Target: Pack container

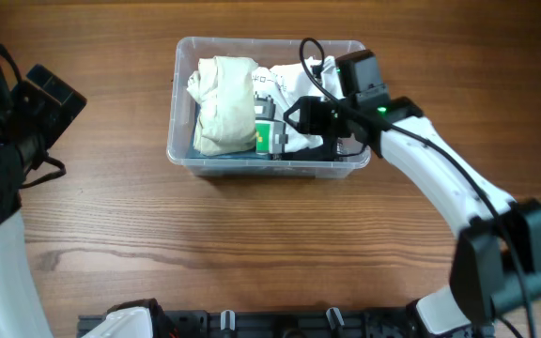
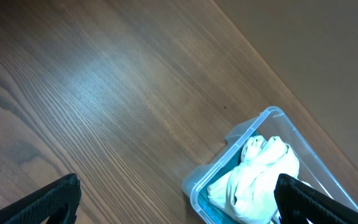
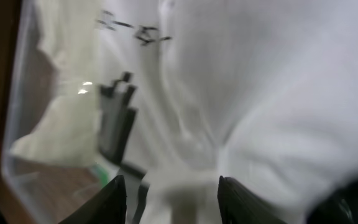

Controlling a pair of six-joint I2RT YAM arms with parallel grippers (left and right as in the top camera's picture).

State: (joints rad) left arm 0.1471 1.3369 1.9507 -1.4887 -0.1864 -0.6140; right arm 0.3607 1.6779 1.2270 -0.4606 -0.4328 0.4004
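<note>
Wood-grain bench [image 1: 252, 244] shows in every view, brown and bare around the work. On it the container [image 1: 242, 165] sits close to the far edge, roughly midway between the left and right edges, with its long side running along that edge. Its clear walls show what lies inside. A cream cloth [image 1: 225, 103] is bundled in the left half and a white cloth [image 1: 294, 80] with black print is in the right half. A small green-and-white item [image 1: 270, 136] is wedged between the two cloths toward the near wall.

The right gripper [image 3: 174, 199] is down inside the container's right half, over the white cloth, on an arm that reaches in from the near right corner of the bench. In the right wrist view its two dark fingers [image 3: 114, 199] stand partly apart with pale fabric across the gap. The view is blurred, so I cannot tell whether they are pinching the cloth or only hovering at it.

The left gripper [image 2: 176, 205] is by the left edge of the bench, well apart from the container. Its fingers are spread wide with nothing between them (mostly bare wood shows below). One rounded corner of the container, with the cream cloth in it, shows in the left wrist view.
</note>
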